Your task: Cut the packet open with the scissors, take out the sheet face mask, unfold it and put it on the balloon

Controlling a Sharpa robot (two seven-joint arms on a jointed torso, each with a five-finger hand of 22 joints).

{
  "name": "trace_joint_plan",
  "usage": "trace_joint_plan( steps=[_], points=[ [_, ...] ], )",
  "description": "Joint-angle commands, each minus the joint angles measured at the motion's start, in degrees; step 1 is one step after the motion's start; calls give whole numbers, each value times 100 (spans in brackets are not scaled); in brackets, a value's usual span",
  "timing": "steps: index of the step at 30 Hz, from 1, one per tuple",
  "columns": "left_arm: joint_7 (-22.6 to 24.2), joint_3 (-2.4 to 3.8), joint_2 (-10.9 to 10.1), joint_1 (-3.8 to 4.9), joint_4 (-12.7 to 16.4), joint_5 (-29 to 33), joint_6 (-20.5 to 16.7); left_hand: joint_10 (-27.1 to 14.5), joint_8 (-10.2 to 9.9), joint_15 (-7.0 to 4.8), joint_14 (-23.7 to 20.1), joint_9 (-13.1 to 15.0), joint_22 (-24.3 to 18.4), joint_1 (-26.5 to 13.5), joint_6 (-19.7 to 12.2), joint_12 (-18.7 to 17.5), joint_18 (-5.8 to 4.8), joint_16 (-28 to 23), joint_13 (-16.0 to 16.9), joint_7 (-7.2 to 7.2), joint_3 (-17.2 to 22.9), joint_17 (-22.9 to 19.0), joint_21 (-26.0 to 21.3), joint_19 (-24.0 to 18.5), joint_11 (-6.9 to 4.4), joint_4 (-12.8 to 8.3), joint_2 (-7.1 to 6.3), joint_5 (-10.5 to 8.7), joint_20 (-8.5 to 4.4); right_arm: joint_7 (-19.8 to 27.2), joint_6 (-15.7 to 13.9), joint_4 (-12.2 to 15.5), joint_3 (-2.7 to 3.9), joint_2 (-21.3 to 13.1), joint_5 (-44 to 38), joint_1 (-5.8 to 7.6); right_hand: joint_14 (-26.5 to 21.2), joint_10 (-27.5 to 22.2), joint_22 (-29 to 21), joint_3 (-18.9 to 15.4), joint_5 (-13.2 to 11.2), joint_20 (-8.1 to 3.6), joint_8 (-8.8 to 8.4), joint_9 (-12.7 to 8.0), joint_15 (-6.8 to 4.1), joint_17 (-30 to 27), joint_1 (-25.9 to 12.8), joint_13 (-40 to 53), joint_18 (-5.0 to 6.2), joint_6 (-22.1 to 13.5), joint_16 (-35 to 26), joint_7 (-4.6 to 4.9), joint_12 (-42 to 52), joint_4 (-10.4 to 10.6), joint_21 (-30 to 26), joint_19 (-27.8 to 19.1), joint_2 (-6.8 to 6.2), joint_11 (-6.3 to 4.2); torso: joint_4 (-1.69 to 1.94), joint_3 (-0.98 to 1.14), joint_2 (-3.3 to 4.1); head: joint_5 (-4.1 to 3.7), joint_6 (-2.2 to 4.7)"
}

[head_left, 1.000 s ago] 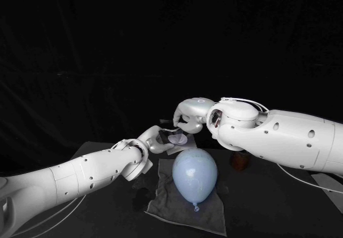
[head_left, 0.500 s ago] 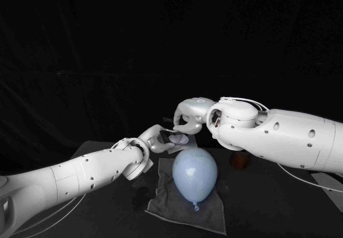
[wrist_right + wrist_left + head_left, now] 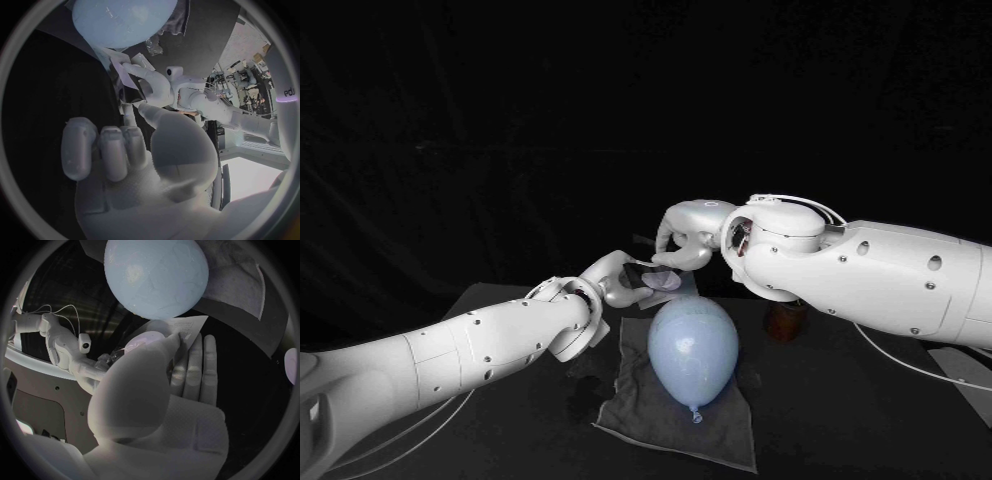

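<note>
We see a black table (image 3: 870, 430) set against a black curtain (image 3: 589, 120) that closes off the room behind it.

The left arm reaches in over the table. Its silver left hand (image 3: 620, 280) is raised above the far end of the balloon. In the left wrist view this hand (image 3: 156, 405) has its thumb pressed over a pale, flat packet (image 3: 187, 329), with the fingers straight behind it, so the packet is held. In the head view the packet (image 3: 661, 284) sits between the two hands, just above the balloon's far end.

The pale blue, egg-shaped rubber balloon (image 3: 692, 343) lies on a rumpled grey cloth (image 3: 661, 425) in the middle of the table, with its knot towards us.

The silver right hand (image 3: 687, 240) hangs just beyond the packet. In its own wrist view the right hand (image 3: 137, 165) has most fingers curled in, with one reaching towards the packet. We cannot tell whether it grips anything.

Beside the balloon, under the right arm, stands a small brown object (image 3: 788, 320) that we cannot identify.
</note>
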Motion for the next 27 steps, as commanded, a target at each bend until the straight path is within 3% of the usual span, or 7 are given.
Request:
trace_joint_plan(
  steps=[1,8,11,16,27],
  points=[
    [-17,6,15,11,17,-50,-24,37,29,-11,45,11,4,-42,23,-25,78,-22,6,-2,36,6,20,-42,4,13,33,15,0,-41,182,-1,1,-2,120,1,566,584,696,-27,-15,9,-9,-6,24,1302,39,1479,-92,38,21,-7,23,30,-22,12,-38,5,1,-1,0,0,-5],
    [-27,6,16,11,7,-53,-17,37,29,-11,45,11,4,-42,23,-25,78,-22,6,-2,36,6,20,-42,4,13,33,15,0,-21,147,21,2,-20,243,1,566,580,693,-77,-18,1,-21,-24,19,1302,-6,1475,-91,63,21,-7,15,159,-34,9,-8,2,3,0,0,7,-13],
    [-33,6,17,11,8,-53,-11,36,29,-10,43,12,13,-56,21,-26,79,-25,6,-2,57,9,34,-54,5,-4,30,15,2,-20,155,21,2,-23,281,1,568,580,697,-130,-19,-1,-40,-46,19,1313,-75,1475,-91,73,25,-8,15,322,-37,11,31,3,2,-1,-1,5,-17],
    [-39,6,18,12,12,-54,-6,36,29,-10,43,12,13,-56,21,-26,79,-25,6,-2,57,9,34,-54,5,-4,30,15,2,-39,186,-1,2,-13,265,1,568,578,699,-162,-18,-8,-45,-56,8,1315,60,1472,-90,94,26,-25,11,269,-42,12,-58,-10,-1,0,0,0,-23],
    [-70,5,12,12,90,-55,-32,35,29,-10,42,13,21,-70,20,-26,79,-27,6,0,75,13,46,-63,6,-16,29,15,4,-48,176,-123,0,48,126,0,570,581,717,-147,-16,-30,-4,-52,-19,1322,324,1476,-94,195,28,-65,17,129,-31,26,-82,-45,3,0,-1,-20,-29]
  ],
)
